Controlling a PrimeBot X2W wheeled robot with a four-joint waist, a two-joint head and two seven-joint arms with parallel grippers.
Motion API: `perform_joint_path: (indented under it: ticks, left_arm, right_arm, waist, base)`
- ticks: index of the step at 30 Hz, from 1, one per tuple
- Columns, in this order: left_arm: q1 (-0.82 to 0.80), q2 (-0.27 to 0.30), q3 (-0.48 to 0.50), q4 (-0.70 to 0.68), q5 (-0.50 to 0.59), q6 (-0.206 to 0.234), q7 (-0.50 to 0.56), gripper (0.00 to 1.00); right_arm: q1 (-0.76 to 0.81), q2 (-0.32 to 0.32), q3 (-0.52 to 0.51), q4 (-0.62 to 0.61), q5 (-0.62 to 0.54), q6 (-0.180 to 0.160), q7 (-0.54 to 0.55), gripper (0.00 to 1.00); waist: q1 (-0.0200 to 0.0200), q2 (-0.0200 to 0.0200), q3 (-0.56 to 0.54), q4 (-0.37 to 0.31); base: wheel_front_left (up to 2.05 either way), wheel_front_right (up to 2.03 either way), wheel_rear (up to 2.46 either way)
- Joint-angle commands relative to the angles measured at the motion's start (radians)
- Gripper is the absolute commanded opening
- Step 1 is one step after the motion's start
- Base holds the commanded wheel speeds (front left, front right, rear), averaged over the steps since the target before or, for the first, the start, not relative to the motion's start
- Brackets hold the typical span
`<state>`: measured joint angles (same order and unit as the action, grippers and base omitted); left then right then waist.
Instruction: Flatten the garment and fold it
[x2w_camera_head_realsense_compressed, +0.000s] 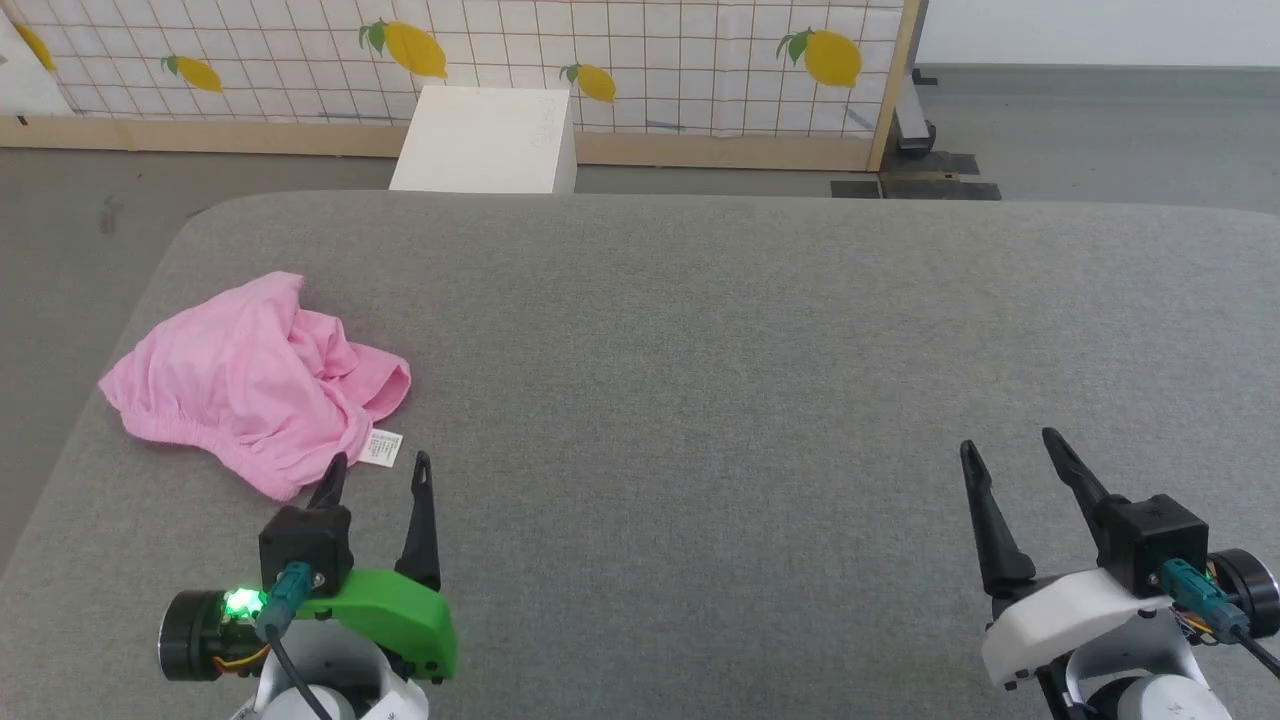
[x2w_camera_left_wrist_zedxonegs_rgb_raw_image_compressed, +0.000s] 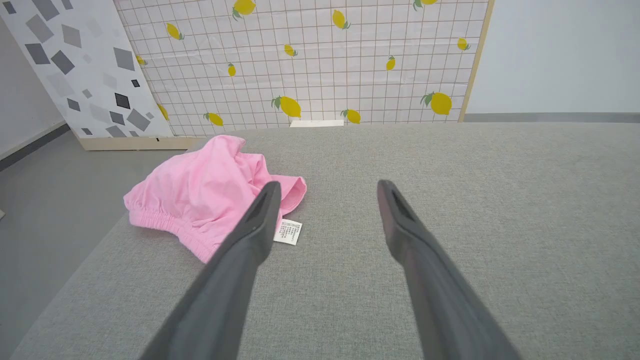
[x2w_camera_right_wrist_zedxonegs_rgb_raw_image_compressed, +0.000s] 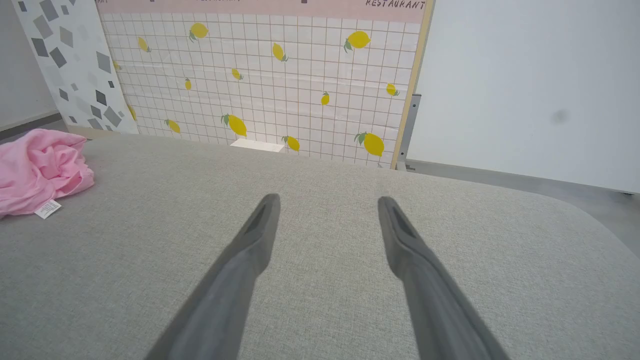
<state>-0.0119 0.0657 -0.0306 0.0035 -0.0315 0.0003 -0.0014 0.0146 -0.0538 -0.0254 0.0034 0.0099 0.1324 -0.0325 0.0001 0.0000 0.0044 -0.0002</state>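
The pink shorts (x2w_camera_head_realsense_compressed: 250, 380) lie crumpled in a heap near the left edge of the grey padded table (x2w_camera_head_realsense_compressed: 720, 330), their gathered waistband toward me and the small white care label (x2w_camera_head_realsense_compressed: 381, 448) sticking out at the near right corner. My left gripper (x2w_camera_head_realsense_compressed: 380, 468) stands open just in front of that corner, holding nothing; in the left wrist view the shorts (x2w_camera_left_wrist_zedxonegs_rgb_raw_image_compressed: 200, 192) and label (x2w_camera_left_wrist_zedxonegs_rgb_raw_image_compressed: 288, 231) sit beside its left finger (x2w_camera_left_wrist_zedxonegs_rgb_raw_image_compressed: 250, 235). My right gripper (x2w_camera_head_realsense_compressed: 1008, 446) is open far to the right over bare table, with the shorts (x2w_camera_right_wrist_zedxonegs_rgb_raw_image_compressed: 37, 170) at that wrist view's left edge.
A white box (x2w_camera_head_realsense_compressed: 487, 140) stands on the floor behind the table's far edge, before a lemon-print grid panel (x2w_camera_head_realsense_compressed: 600, 60). The table's left edge (x2w_camera_head_realsense_compressed: 90, 400) drops to grey floor close beside the shorts. Wide bare grey surface lies between the grippers.
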Motion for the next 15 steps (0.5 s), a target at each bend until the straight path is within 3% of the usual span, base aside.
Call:
perform_joint_path:
  ticks: [1, 15]
  left_arm:
    - [-0.002, 0.009, -0.002, 0.002, -0.006, -0.004, 0.0, 1.0]
    - [-0.004, 0.019, -0.016, 0.002, -0.018, -0.003, 0.004, 1.0]
  right_arm:
    - [-0.019, 0.002, 0.001, -0.004, 0.008, -0.001, -0.008, 1.0]
    - [-0.022, 0.002, 0.003, -0.006, 0.013, -0.001, -0.012, 1.0]
  waist:
    - [-0.0001, 0.0, 0.0, 0.0]
    - [-0.0001, 0.0, 0.006, 0.004]
  base:
    - [0.0, 0.0, 0.0]
    - [0.0, 0.0, 0.0]
